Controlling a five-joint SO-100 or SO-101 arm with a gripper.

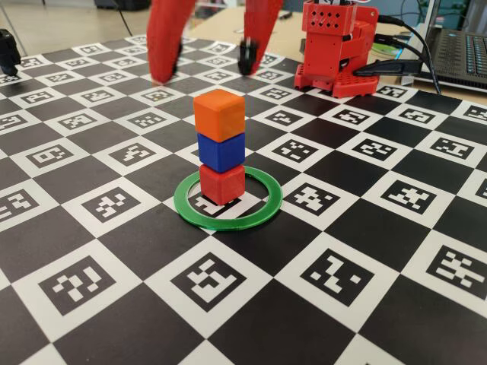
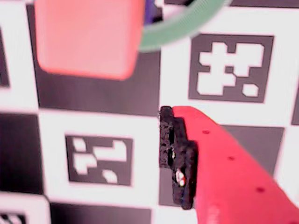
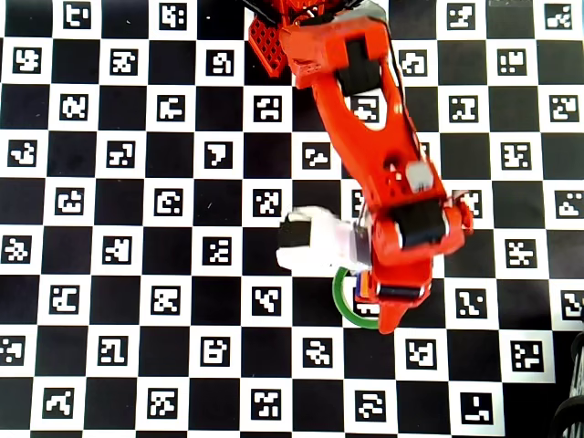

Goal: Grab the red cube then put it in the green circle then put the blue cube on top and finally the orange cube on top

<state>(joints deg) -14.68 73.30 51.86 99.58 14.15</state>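
- Standing nearest in the fixed view: one green circle (image 1: pixel 227 200), flat on the checkered marker board (image 1: pixel 91 220), with one stack of three cubes inside it.
- Counting the cubes: one red cube (image 1: pixel 222 183) at the bottom, inside the ring on the board; one blue cube (image 1: pixel 221 151) on top of it; one orange cube (image 1: pixel 219 115) topmost, turned slightly against the blue one.
- Touching one another down the stack, nothing else inside the ring.
- Farther back in the same view: two blurred red fingers of the gripper (image 1: pixel 206 53) hanging apart above and behind the stack, clear of the orange cube, jaws spread and empty.
- Farthest back: one red arm base (image 1: pixel 336 47) with cables, and a laptop (image 1: pixel 461 46) at the right edge.
- Seen only from the wrist: a large blurred orange top face (image 2: pixel 86 37) upper left, an arc of the green ring (image 2: pixel 180 29) beside it, and one red finger with a dark pad (image 2: pixel 177 156) at lower right, well apart from the cube; second finger out of that picture.
- Seen only from overhead: the red arm (image 3: pixel 374 137) reaching from the top edge down over the ring, covering the stack almost wholly; just a green arc (image 3: pixel 343 301) and a sliver of cube colour showing beside the white wrist part (image 3: pixel 315 242).
- Hidden from overhead, plain in the fixed view: the order of the three cubes.
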